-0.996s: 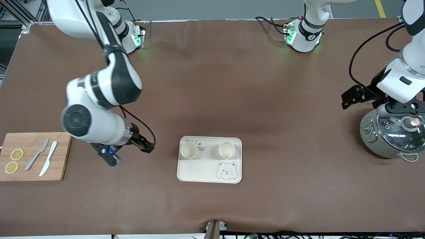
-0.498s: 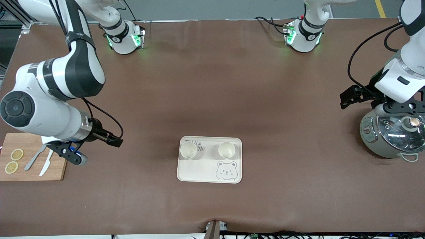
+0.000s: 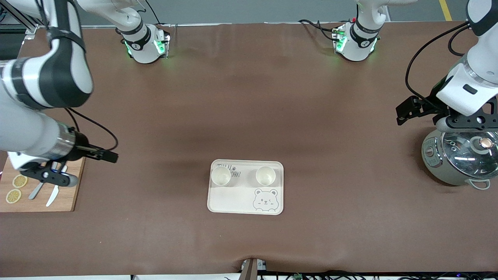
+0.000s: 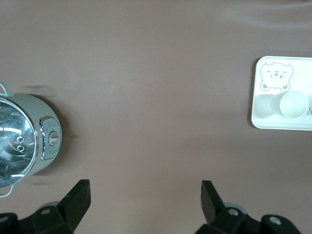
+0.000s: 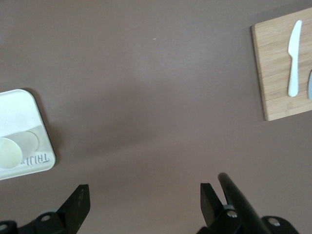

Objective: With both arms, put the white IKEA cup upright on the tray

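Note:
The cream tray [image 3: 233,199] with the bear drawing lies mid-table, nearer to the front camera. Two white cups stand upright on it, one [image 3: 220,175] toward the right arm's end and one [image 3: 265,175] toward the left arm's end. My right gripper [image 3: 58,179] hangs open and empty over bare table between the tray and the wooden cutting board. In its wrist view [image 5: 144,197] the tray's corner [image 5: 22,114] and one cup [image 5: 7,152] show. My left gripper [image 3: 461,123] is open and empty over bare table beside the pressure cooker. Its wrist view [image 4: 145,195] shows the tray [image 4: 273,122] with a cup [image 4: 294,105].
A wooden cutting board [image 3: 72,194] with lemon slices [image 3: 19,181], a grey knife and a white knife [image 5: 294,58] lies at the right arm's end. A grey-green pressure cooker [image 3: 459,159] stands at the left arm's end; it also shows in the left wrist view [image 4: 22,141].
My right arm has swung away from the tray toward the cutting board. My left arm has barely moved. The cups and tray have not moved.

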`<state>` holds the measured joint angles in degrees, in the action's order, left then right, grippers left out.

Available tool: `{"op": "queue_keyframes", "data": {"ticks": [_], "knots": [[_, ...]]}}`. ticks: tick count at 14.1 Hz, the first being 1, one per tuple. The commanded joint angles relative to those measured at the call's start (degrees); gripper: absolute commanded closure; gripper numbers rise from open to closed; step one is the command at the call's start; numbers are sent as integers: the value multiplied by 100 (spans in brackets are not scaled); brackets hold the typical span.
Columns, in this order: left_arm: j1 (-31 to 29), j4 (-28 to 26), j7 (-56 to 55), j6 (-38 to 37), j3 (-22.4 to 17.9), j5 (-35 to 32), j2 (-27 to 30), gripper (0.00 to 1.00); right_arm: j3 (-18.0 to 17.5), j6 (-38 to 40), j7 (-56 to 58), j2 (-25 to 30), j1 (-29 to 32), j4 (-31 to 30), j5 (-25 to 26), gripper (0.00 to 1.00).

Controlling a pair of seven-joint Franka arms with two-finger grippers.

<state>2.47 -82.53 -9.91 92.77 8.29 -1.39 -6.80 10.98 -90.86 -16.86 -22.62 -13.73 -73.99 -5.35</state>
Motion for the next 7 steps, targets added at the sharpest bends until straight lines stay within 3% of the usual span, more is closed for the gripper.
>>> {"op": "queue_keyframes", "data": {"ticks": [1, 7], "knots": [[-36, -70, -55, -93, 173, -19, 126, 0, -105, -11, 577, 574, 221, -538, 78, 0], [-28, -70, 68, -312, 252, -28, 56, 0, -105, 332, 2027, 969, 783, -616, 86, 0]]}}
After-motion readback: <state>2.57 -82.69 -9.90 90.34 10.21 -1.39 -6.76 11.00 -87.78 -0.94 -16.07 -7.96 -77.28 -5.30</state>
